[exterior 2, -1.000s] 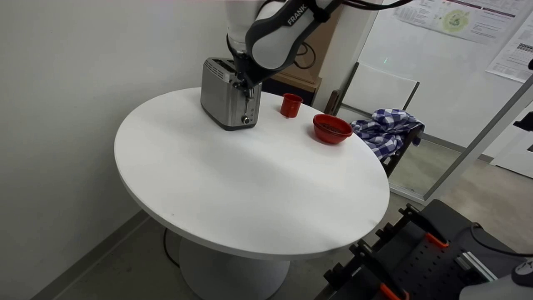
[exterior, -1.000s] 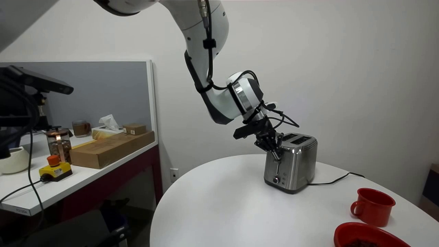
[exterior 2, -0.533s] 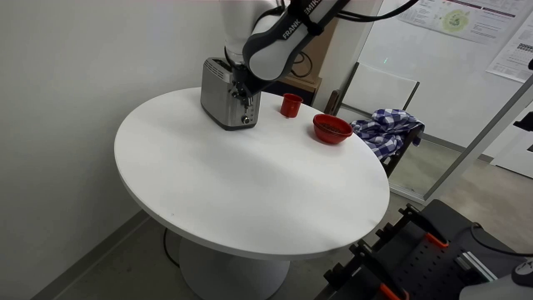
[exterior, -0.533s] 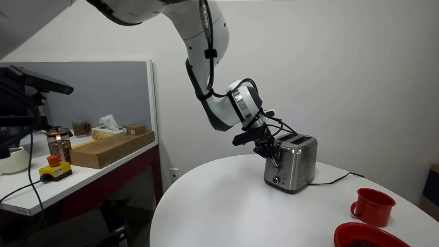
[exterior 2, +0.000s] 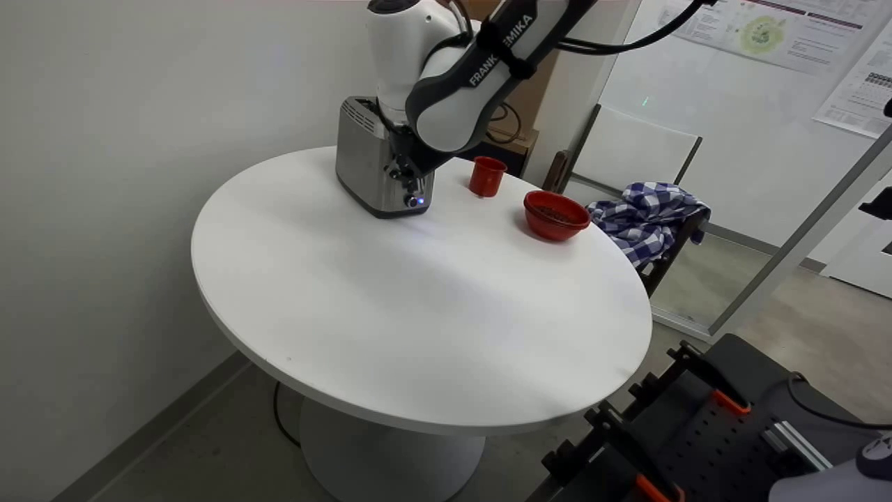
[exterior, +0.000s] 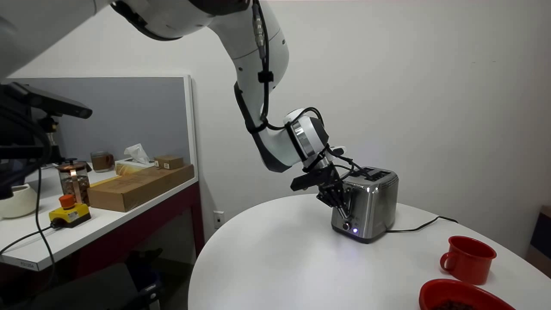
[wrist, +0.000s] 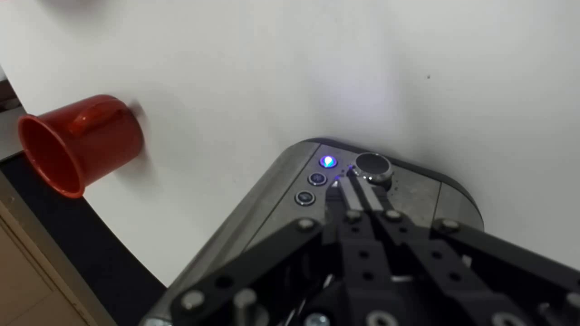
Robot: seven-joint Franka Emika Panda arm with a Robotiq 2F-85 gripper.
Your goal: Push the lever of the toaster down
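Brushed metal shines on the toaster [exterior: 381, 206], which stands upright on your round white table [exterior: 267, 258], near the wall [exterior: 430, 107]. Your arm [exterior: 254, 69] reaches down to it, and the gripper [wrist: 357, 188] sits tilted at the toaster's control face, its tips low and just beside the round knob [wrist: 372, 164]. In the wrist view you see the jaws drawn together, the two pale fingertips [wrist: 349, 192] side by side with only a thin dark line between them, and you can make out nothing pinched there. The lever is hidden from you by the gripper on that same face, so you cannot tell exactly how far down it stands. Near the knob a blue light [wrist: 328, 161] glows and tints a patch of tabletop; two darker buttons [wrist: 317, 179] line up with it. A black cord [exterior: 422, 227] runs across the table from beside the toaster's base. In both exterior views you have a red mug [exterior: 471, 260] upright, apart from the toaster, and near it a red bowl [exterior 2: 554, 229] with dark contents. On a side desk [exterior: 105, 218] you can see a long cardboard box [exterior: 137, 187] and a yellow switch box [exterior: 71, 214] with a red cap.
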